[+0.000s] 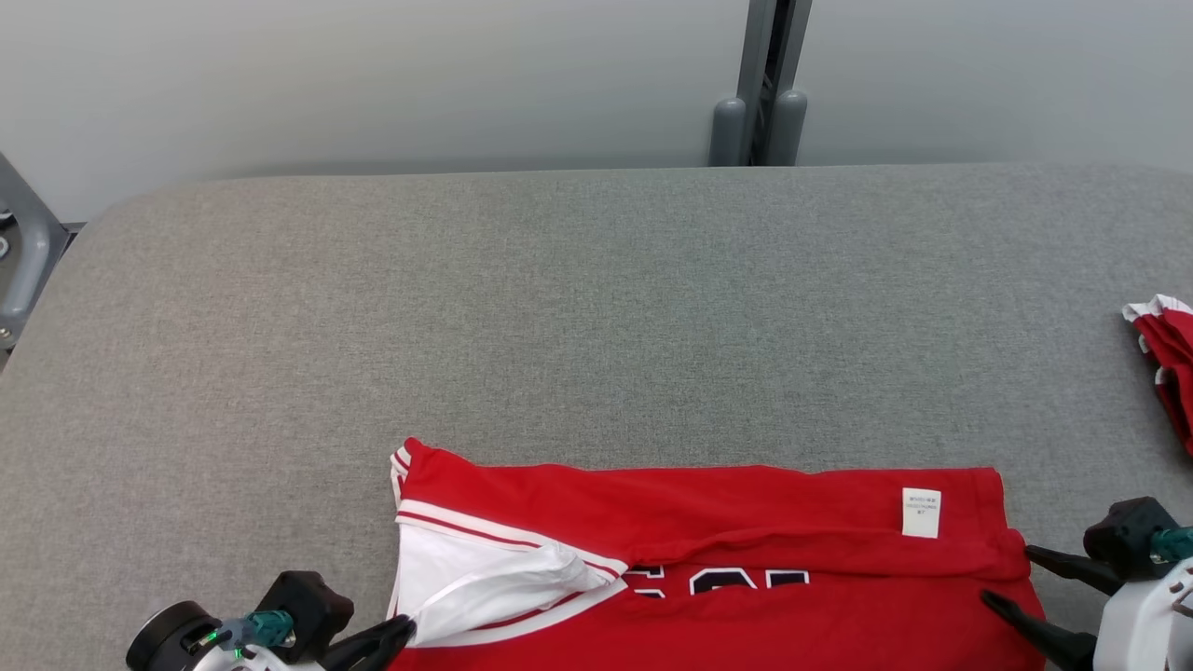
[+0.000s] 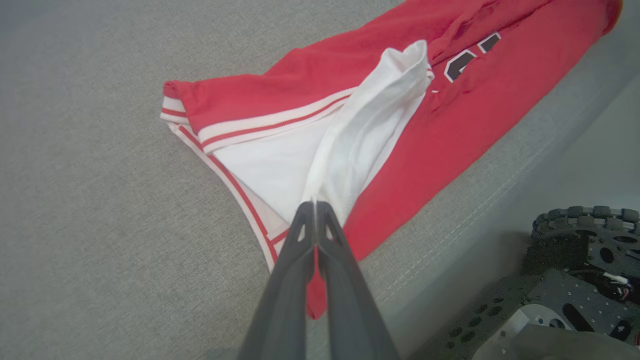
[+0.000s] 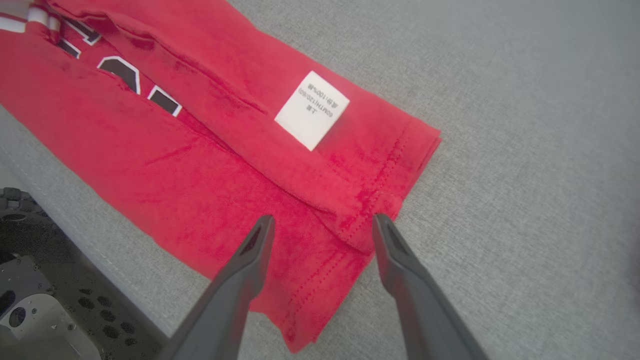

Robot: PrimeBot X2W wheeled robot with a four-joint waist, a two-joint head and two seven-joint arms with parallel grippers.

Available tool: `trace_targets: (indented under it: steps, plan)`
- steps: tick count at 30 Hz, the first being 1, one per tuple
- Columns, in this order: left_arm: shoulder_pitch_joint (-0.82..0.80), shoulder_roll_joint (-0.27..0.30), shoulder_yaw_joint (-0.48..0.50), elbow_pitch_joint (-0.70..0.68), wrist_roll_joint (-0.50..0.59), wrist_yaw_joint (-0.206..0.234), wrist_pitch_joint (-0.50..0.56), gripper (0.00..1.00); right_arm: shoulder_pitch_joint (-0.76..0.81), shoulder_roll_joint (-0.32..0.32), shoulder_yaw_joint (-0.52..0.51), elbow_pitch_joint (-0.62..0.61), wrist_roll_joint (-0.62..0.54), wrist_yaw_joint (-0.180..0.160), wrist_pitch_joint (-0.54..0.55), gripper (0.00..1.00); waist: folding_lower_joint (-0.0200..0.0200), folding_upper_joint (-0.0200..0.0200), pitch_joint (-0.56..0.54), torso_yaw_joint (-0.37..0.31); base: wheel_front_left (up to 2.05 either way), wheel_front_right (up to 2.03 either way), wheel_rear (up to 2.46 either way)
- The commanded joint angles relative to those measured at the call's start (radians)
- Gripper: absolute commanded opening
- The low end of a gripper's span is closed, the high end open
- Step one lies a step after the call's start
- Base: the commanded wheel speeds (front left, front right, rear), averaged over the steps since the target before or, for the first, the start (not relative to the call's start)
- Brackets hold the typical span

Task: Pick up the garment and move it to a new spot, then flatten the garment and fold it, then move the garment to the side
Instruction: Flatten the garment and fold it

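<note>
The garment (image 1: pixel 727 540) is a red jersey with white trim, dark lettering and a white label, lying folded lengthwise along the near edge of the grey table (image 1: pixel 559 308). My left gripper (image 1: pixel 403 634) is shut on the white edge of the garment (image 2: pixel 365 135) at its left end, and that edge is pulled up taut toward the fingers (image 2: pixel 300 240). At the right end my right gripper (image 1: pixel 1007 576) stands open, its fingertips (image 3: pixel 260 230) straddling the hem of the garment (image 3: pixel 225 165) without pinching it.
A second red and white piece of cloth (image 1: pixel 1170 359) lies at the table's right edge. A grey post (image 1: pixel 764 84) rises behind the table. The robot's dark base (image 2: pixel 575 280) sits just below the table's near edge. Bare grey table stretches beyond the garment.
</note>
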Motion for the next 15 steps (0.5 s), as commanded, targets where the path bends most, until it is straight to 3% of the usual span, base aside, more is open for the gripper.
trace_targets:
  steps: [1,3,5,6,7,15]
  plan:
    - [0.008,0.007,0.001,0.005,0.008,0.005,0.001,0.0,0.007,-0.021,-0.002,-0.017,0.01,-0.001,0.011,1.0,0.0,0.0,-0.003,-0.003,0.0,0.0,0.0]
    - [0.014,0.011,-0.001,0.008,0.003,0.006,0.006,0.0,0.001,-0.04,-0.001,-0.027,0.032,-0.001,0.018,1.0,0.0,0.0,-0.006,-0.008,0.0,0.0,0.0]
    - [0.022,0.011,-0.005,0.009,-0.014,0.003,0.019,0.27,-0.008,-0.045,-0.008,-0.026,0.059,-0.001,0.011,1.0,0.0,0.0,-0.008,-0.011,0.0,0.0,0.0]
    - [0.022,0.011,-0.003,0.007,-0.019,0.005,0.019,0.55,-0.011,-0.046,-0.015,-0.02,0.072,-0.001,0.005,1.0,0.0,0.0,-0.01,-0.011,0.0,0.0,0.0]
    - [0.019,0.006,0.001,0.003,-0.024,0.01,0.014,1.0,-0.012,-0.044,-0.024,-0.011,0.084,-0.001,-0.005,1.0,0.0,0.0,-0.011,-0.011,0.0,0.0,0.0]
    - [-0.002,-0.002,0.042,-0.016,-0.024,0.044,-0.033,1.0,-0.001,0.006,-0.124,0.053,0.138,-0.001,-0.113,1.0,0.0,0.0,-0.018,-0.013,0.0,0.0,0.0]
